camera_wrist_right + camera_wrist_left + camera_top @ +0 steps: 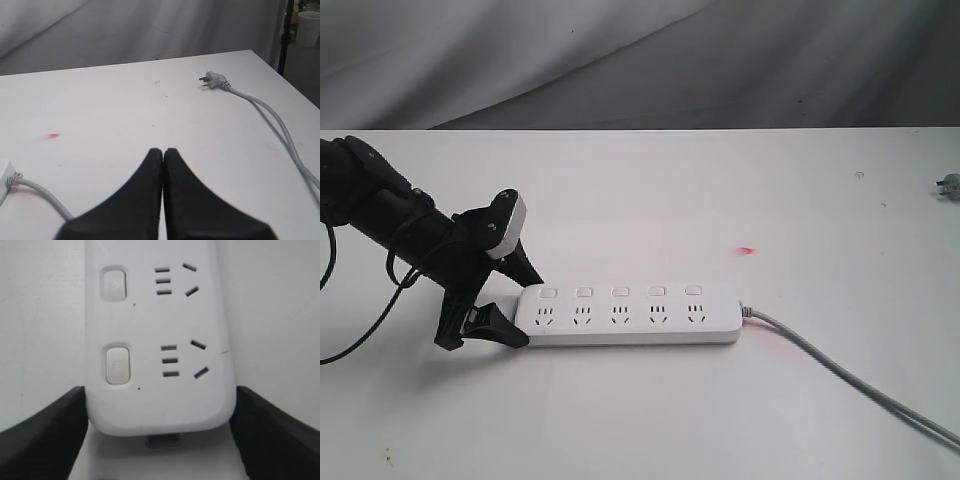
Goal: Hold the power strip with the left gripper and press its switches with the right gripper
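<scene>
My black left claw (527, 310) pinches the rounded end of the long white plastic power strip (630, 318) between its fingers, steadying it for pressing. My black right claw (163, 151), tips pressed together into one blunt poker, hovers apart from the strip's corded end, the small white square switches (620, 292) untouched.

The white power strip (630, 318) is laid flat, its grey cord trailing off to the right. Five switches (620, 292) are lined along its far edge. Its left end is clasped by the left gripper (527, 310). The right gripper (163, 152) is held closed, clear of the strip.
</scene>
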### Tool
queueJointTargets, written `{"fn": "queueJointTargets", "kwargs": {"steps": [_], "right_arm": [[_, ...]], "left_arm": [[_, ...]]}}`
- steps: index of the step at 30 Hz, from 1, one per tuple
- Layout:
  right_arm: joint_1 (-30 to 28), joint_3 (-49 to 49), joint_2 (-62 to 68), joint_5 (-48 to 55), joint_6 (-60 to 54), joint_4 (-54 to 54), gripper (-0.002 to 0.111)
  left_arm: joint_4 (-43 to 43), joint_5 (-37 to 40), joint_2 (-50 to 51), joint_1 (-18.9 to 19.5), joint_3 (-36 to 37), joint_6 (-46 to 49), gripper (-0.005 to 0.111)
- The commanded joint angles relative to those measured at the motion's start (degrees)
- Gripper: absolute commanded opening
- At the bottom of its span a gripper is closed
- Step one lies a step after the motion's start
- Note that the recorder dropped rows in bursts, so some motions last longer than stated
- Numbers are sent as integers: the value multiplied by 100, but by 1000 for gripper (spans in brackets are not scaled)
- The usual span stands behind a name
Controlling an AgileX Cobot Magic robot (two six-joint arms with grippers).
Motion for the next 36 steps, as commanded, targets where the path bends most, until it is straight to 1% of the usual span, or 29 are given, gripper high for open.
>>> {"fn": "queueJointTargets", "kwargs": {"steps": [1,20,21,23,24,25,27,28,29,32,36], "right_arm": [[-48,21,-31,-61,0,0,0],[-48,21,-31,-61,0,0,0],[-48,21,-31,-61,0,0,0],[-48,21,-31,-61,0,0,0],[-48,21,-31,-61,0,0,0],[-48,21,-31,-61,0,0,0],[-48,21,-31,-61,0,0,0],[-48,21,-31,-61,0,0,0],[-48,21,-31,-61,0,0,0],[-48,21,-31,-61,0,0,0],[-48,21,-31,-61,0,0,0]], "left_arm": [[130,-183,17,-5,-1,40,52],[19,-128,17,-5,-1,-63,52],[19,-158,17,-5,-1,-80,55],[19,-224,17,-5,-1,-45,67],[19,-285,17,-5,-1,-45,78],[5,-328,17,-5,-1,-45,85],[19,-338,17,-5,-1,-45,99],[19,-338,4,-5,-1,-58,102],[19,-354,-10,-5,-1,-71,104],[19,-362,-151,-5,-1,-117,105],[-1,-362,-658,18,-11,-130,105]]}}
